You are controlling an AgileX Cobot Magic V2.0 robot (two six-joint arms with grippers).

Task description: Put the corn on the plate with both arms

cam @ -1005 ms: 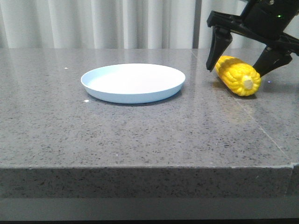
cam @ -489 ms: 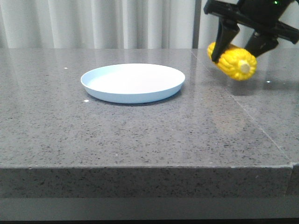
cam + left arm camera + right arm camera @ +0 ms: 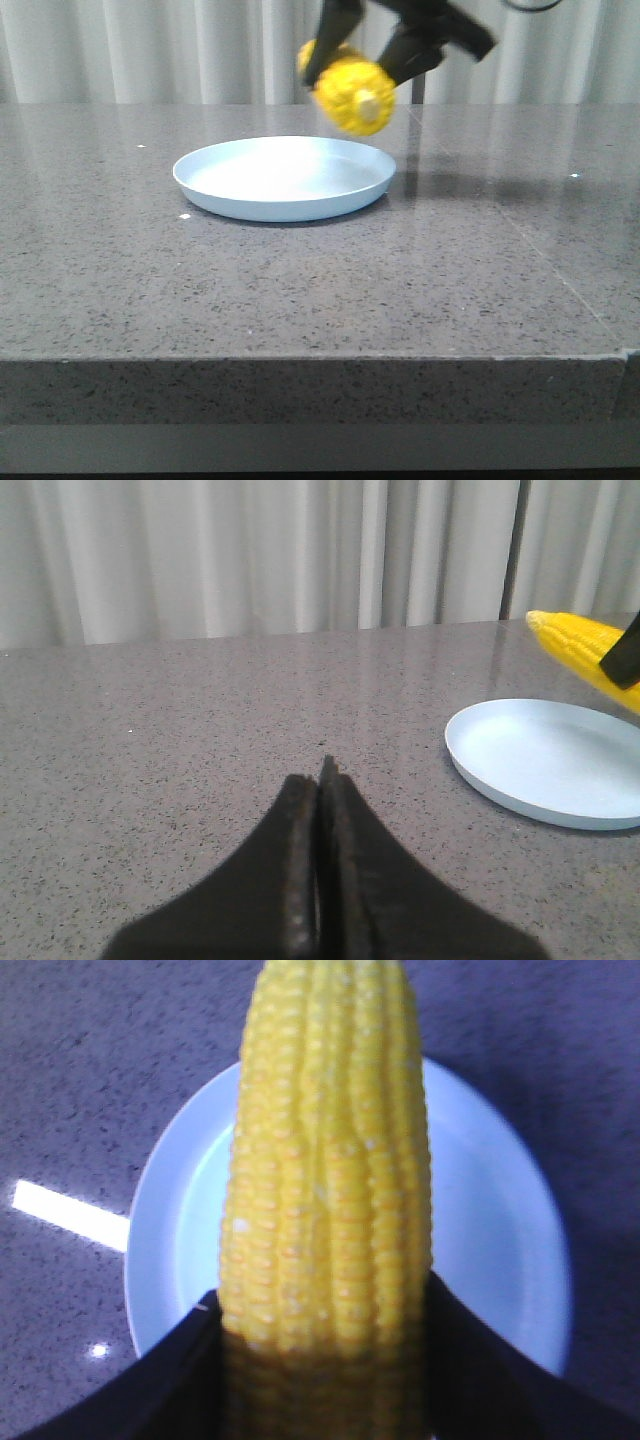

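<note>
The right pincer (image 3: 365,45) grips the corn (image 3: 352,92) between its two dark fingers and holds it in the air above the far right rim of the plate (image 3: 285,178), the pale stub end facing the front camera. The plate lies flat on the grey speckled surface (image 3: 300,290). The left pincer (image 3: 320,810) is away from the plate, out of the front camera's view, its fingers pressed together on nothing.

Your corn (image 3: 352,93), bright yellow with a pale stub end facing the front camera, hangs in the air above the far right rim of the plate (image 3: 205,185), not touching it. The plate, round, shallow, pale blue-white, lies flat on the table.
</note>
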